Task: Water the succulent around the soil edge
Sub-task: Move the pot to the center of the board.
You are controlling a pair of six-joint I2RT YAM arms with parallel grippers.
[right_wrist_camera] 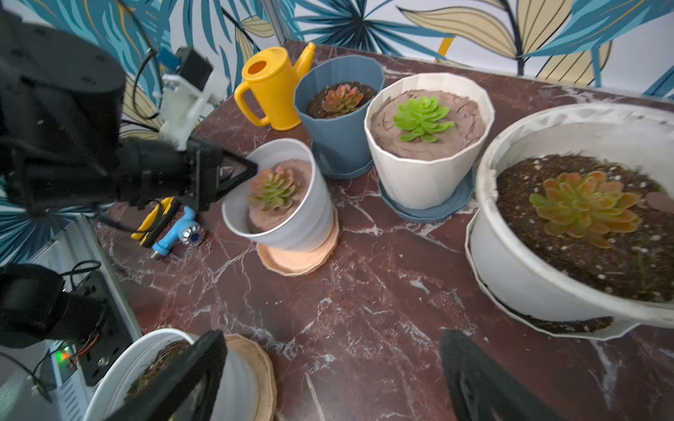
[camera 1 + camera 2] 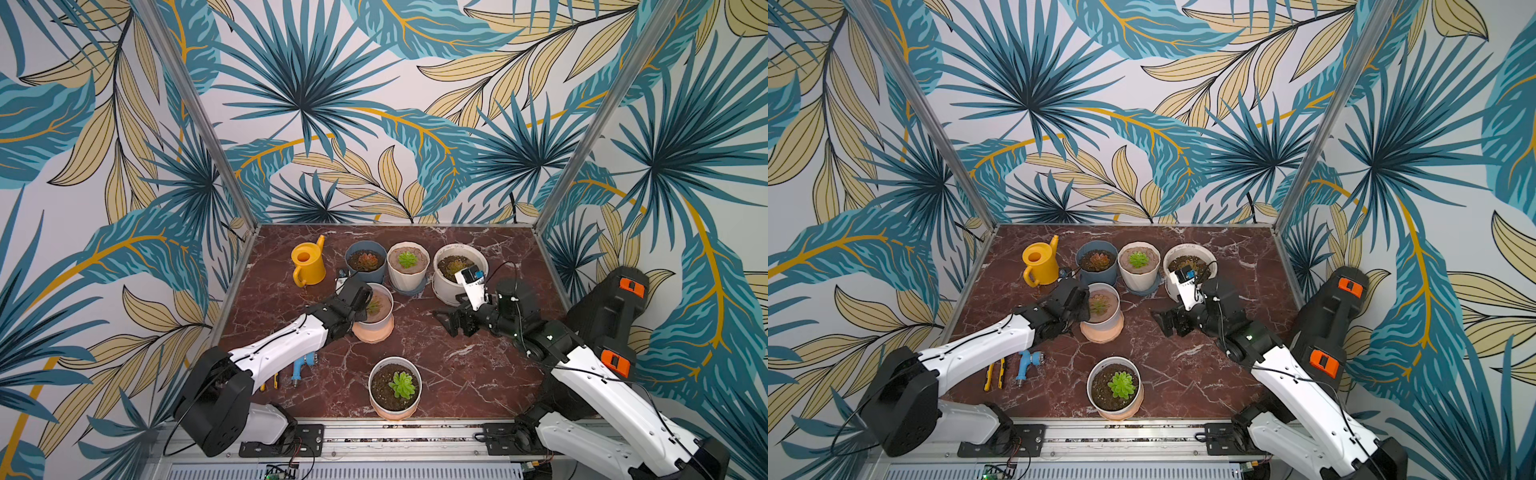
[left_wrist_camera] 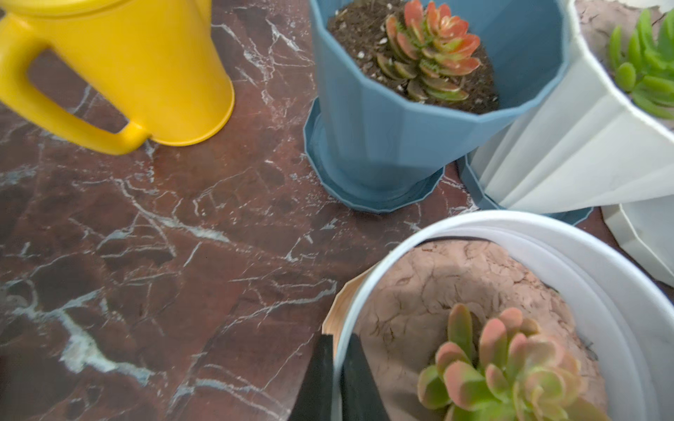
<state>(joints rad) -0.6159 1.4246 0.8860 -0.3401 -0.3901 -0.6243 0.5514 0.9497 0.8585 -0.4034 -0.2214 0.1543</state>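
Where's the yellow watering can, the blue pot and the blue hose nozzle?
watering can [image 2: 313, 272]: top view, on its yellow side.
blue pot [image 1: 339, 142]: right wrist view, on its front wall.
hose nozzle [image 2: 1026, 363]: top view, on its blue body.

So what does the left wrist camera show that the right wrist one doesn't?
Left wrist only: close up, the left gripper shut on the rim of the small pot, a finger each side. Right wrist only: the big pot, nozzle, open right gripper, and the small pot's tilt. Both: small pot, can, blue pot, ribbed pot.
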